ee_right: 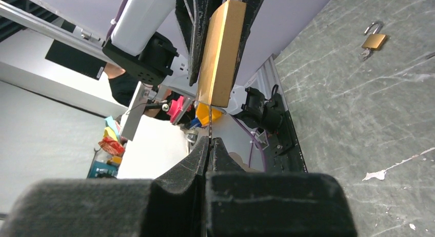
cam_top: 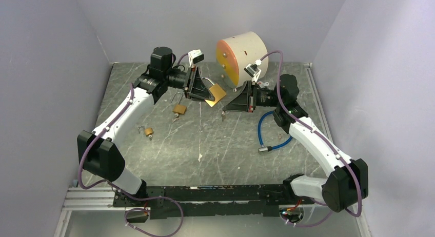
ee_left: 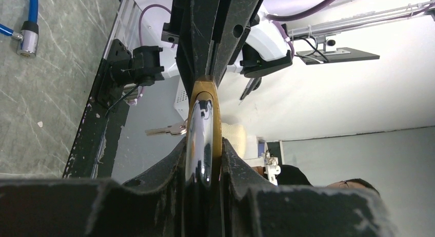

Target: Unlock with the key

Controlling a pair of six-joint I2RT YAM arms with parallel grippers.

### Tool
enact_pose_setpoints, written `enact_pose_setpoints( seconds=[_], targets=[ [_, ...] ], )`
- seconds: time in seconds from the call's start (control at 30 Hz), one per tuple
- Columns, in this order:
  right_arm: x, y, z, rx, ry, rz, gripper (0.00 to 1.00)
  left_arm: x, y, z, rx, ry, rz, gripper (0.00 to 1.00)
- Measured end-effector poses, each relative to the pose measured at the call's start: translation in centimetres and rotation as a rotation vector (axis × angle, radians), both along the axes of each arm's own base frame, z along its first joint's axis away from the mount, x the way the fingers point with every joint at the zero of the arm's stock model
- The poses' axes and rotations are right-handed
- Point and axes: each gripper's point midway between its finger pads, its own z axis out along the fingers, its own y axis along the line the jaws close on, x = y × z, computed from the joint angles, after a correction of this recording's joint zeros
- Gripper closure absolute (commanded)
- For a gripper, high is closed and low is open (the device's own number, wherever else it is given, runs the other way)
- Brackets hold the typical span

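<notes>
- Nearest, a black rail (cam_top: 215,193) carries both arm bases along the edge of the grey marbled surface (cam_top: 205,160).
- Next comes a blue cable (cam_top: 259,128), looped on the right with its metal plug lying toward the middle.
- Left of centre lie two small padlocks, well apart from each other: the nearer one (cam_top: 149,131) and the farther one (cam_top: 179,109) (both brass, too small for any stamp to be read).
- Above the surface, the left claw (cam_top: 204,91) is clamped narrowly on the big padlock (cam_top: 217,94), its fingers (ee_left: 241,175) pressing the flat brass sides, the shiny shackle toward the wrist. No brand or lettering can be made out on the body.
- Facing it from the right, the right claw (cam_top: 228,107) is pinched fully together on the key (ee_right: 210,126), seen edge-on as a thin strip reaching the padlock's end; whether it sits in the keyhole cannot be told.
- Farthest back, a cream cylinder (cam_top: 249,50) with an orange face lies on its side by the wall.
</notes>
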Motion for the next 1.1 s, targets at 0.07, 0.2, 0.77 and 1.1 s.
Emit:
enact_pose_setpoints(
  seconds=[0.07, 0.2, 0.77, 1.1],
  targets=[
    [0.0, 0.0, 0.0, 0.000, 0.001, 0.001, 1.00, 0.0, 0.0, 0.0, 0.002, 0.002, 0.003, 0.97],
    [0.0, 0.0, 0.0, 0.001, -0.001, 0.001, 1.00, 0.1, 0.0, 0.0, 0.001, 0.000, 0.006, 0.97],
    [-0.6, 0.3, -0.5, -0.068, 0.043, 0.114, 1.00, -1.4, 0.8, -1.4, 0.038, -0.080, -0.010, 0.98],
    [0.1, 0.5, -0.6, -0.120, -0.028, 0.058, 1.00, -0.5, 0.1, -1.0, 0.023, -0.033, 0.026, 0.97]
  ],
)
